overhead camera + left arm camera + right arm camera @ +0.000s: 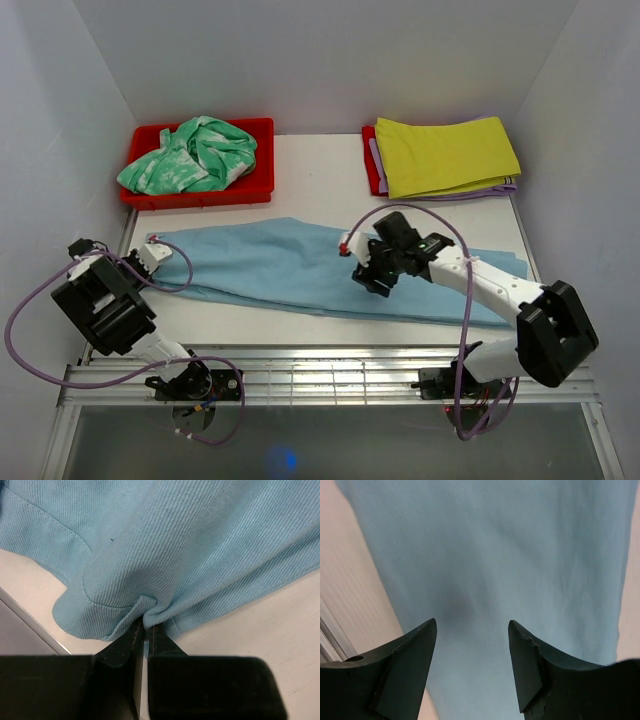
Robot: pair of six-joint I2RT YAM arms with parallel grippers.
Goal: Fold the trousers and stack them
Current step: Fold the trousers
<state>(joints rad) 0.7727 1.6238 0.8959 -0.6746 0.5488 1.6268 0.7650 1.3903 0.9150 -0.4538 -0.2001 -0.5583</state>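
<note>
Since the desk [250, 325] carries everything here, it comes first: a white surface between pale walls, with both arms bolted at its near edge. Across it lie the trousers [270, 265], flat and stretched out, their long axis running left to right and sloping a little toward the near edge at the right end. They span nearly the whole width, so each arm has one end on its own side.

At the far right a yellow cloth [445, 155] sits folded on a small stack. At the far left a red tray [200, 195] holds a crumpled green-and-white garment [190, 155]. Both are well apart from the trousers.

The right claw [375, 275] hangs over the middle of the trousers, its fingers apart, and the wrist view shows only blue cloth between them [472, 625]. Whether the tips touch the cloth I cannot tell.

The left claw [150, 255] is at the left end, clamped on the cloth's edge. Up close, the fingers [148, 627] pinch a small bunched fold at the hem.

By my judgement the fold is not yet made. It turns on the long axis: the pinched left end would have to travel rightward along it, and the left arm is the nearer to that end.
</note>
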